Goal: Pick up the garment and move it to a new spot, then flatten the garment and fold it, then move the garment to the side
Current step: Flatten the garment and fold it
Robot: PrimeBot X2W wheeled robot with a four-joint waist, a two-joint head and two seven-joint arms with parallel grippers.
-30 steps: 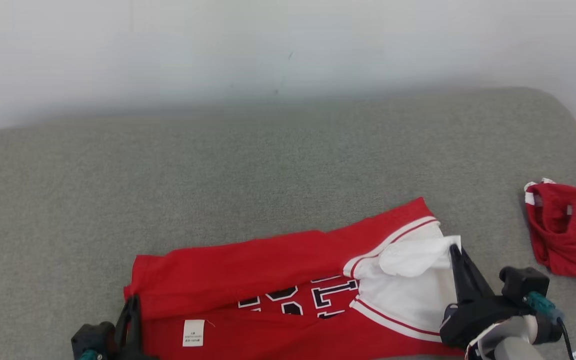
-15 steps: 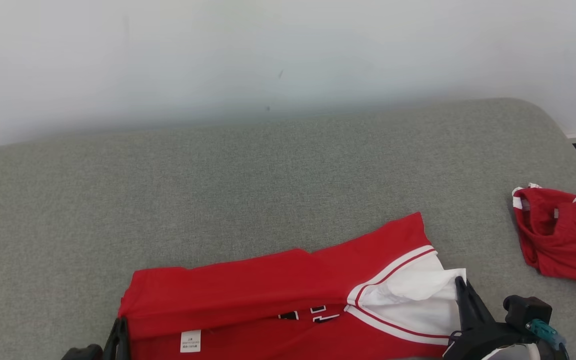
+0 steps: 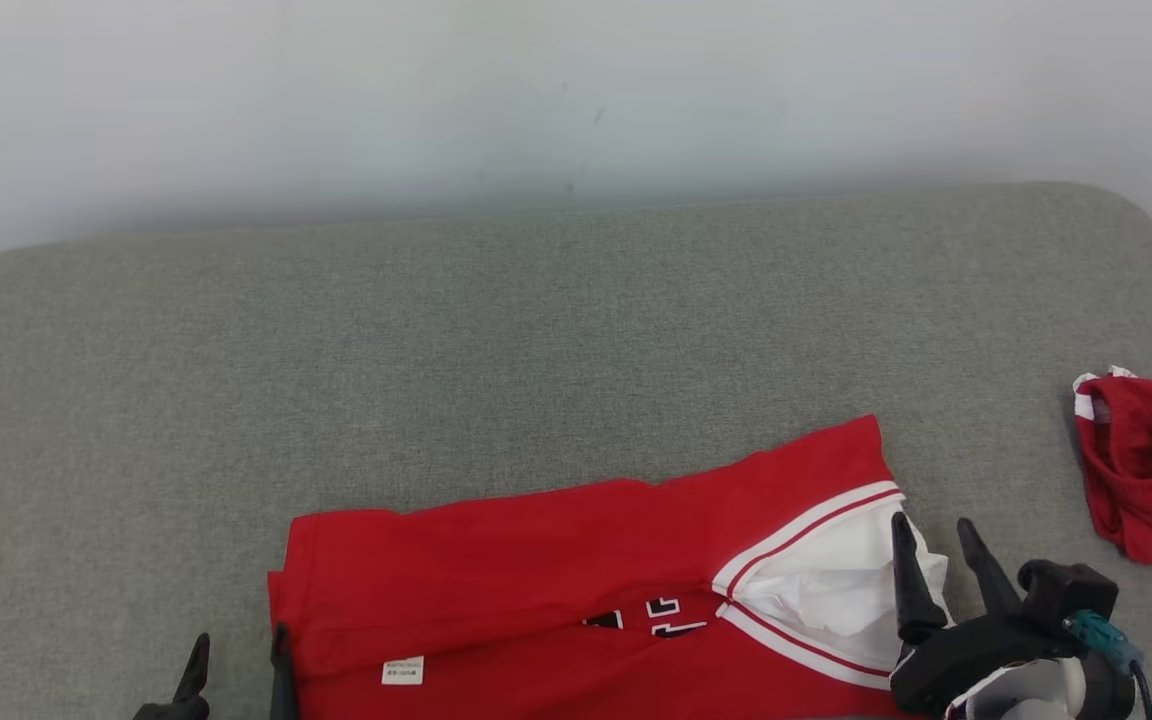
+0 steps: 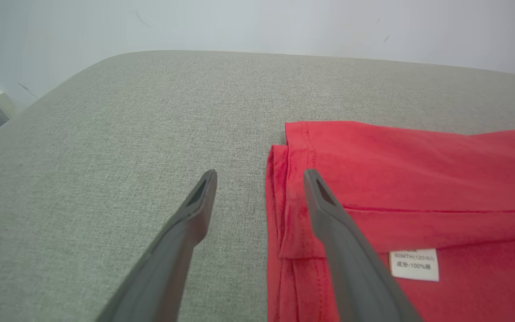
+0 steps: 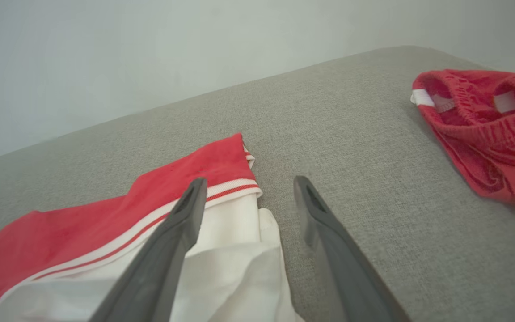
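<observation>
Folded red jersey [image 3: 556,560] lying flat at the near edge of a grey fabric-covered surface [image 3: 536,350], with a pale wall [image 3: 576,100] behind. Its white sleeve panel [image 3: 826,580] with red-and-white trim lay at the robot's right; black lettering [image 3: 656,615] and a white care label [image 3: 403,670] showed along the near fold.

The left hand [image 3: 241,637] stood with fingers apart at the jersey's left hem, one finger over the red cloth and one over bare grey fabric, gripping nothing. The right hand [image 3: 931,523] was likewise spread, straddling the edge of the white panel.

A crumpled pair of red shorts [image 3: 1151,480] with an elastic waistband lay well apart at the far right.
</observation>
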